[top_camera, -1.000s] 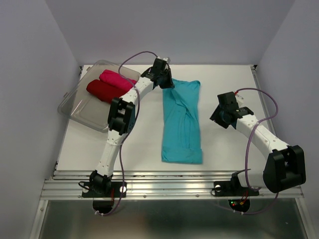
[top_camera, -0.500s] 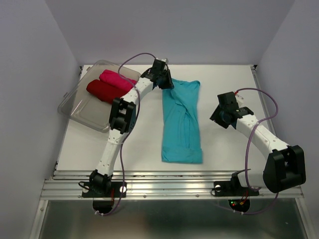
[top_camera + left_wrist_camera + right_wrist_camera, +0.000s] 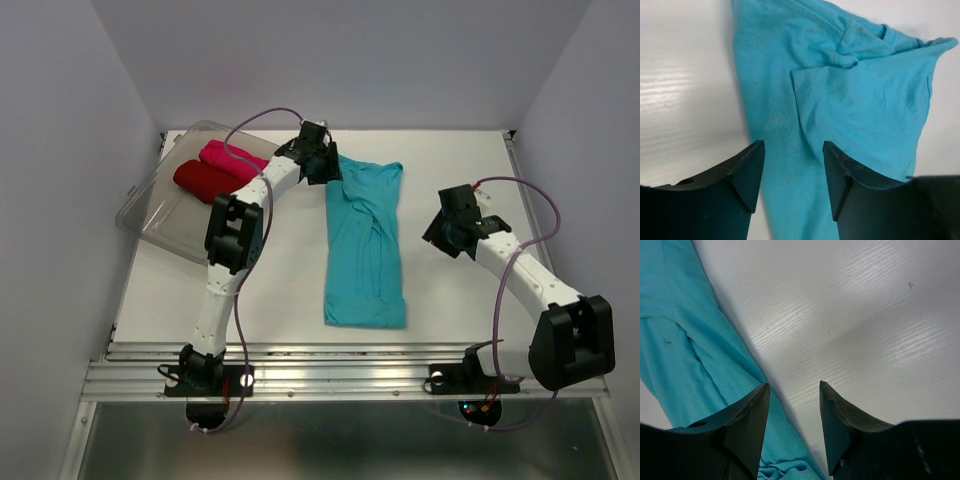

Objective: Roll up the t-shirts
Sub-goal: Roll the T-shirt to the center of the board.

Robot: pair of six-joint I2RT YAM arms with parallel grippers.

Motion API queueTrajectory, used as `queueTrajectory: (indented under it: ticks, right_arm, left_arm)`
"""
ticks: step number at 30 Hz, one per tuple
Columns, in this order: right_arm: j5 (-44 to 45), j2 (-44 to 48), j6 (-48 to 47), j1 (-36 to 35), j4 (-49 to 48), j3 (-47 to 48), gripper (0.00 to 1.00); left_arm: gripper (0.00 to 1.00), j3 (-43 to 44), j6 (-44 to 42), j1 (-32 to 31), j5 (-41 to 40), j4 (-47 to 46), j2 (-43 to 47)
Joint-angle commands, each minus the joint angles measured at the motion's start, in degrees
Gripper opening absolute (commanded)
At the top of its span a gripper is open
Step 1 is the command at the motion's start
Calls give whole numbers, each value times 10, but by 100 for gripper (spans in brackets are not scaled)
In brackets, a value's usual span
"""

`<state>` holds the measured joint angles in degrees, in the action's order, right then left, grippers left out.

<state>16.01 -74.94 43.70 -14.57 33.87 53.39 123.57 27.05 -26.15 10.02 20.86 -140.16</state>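
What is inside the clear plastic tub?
Two rolled shirts lie in the tub: a dark red t-shirt and, beyond it, a bright pink t-shirt. The left arm covers the tub's right edge, so that part is hidden.

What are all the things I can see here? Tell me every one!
turquoise t-shirt: 1, turquoise-blue, folded long and flat in the middle of the table
dark red t-shirt: 1, dark red, rolled, in the tub
pink t-shirt: 1, bright pink, rolled, in the tub behind the red one
tub: 1, clear, far left of the table
table: 1, white
left arm: 1, white and black, jaws open over the turquoise shirt's far end
right arm: 1, white and black, jaws open by that shirt's right edge
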Motion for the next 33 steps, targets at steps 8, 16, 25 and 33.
queueTrajectory:
  ticks: [8,16,25,33]
  right_arm:
    - [-1,25,-3,5,-19,-7,50]
    - [-2,38,-5,5,-18,-13,50]
    - [4,37,-12,5,-17,-12,50]
    - [5,35,-13,5,-13,-7,50]
  left_arm:
    - [50,-206,10,-80,-36,-61,196]
    - [51,-163,17,-100,-38,-43,128]
    - [49,-102,27,-100,-57,-10,75]
    - [50,-101,36,-100,-45,-23,60]
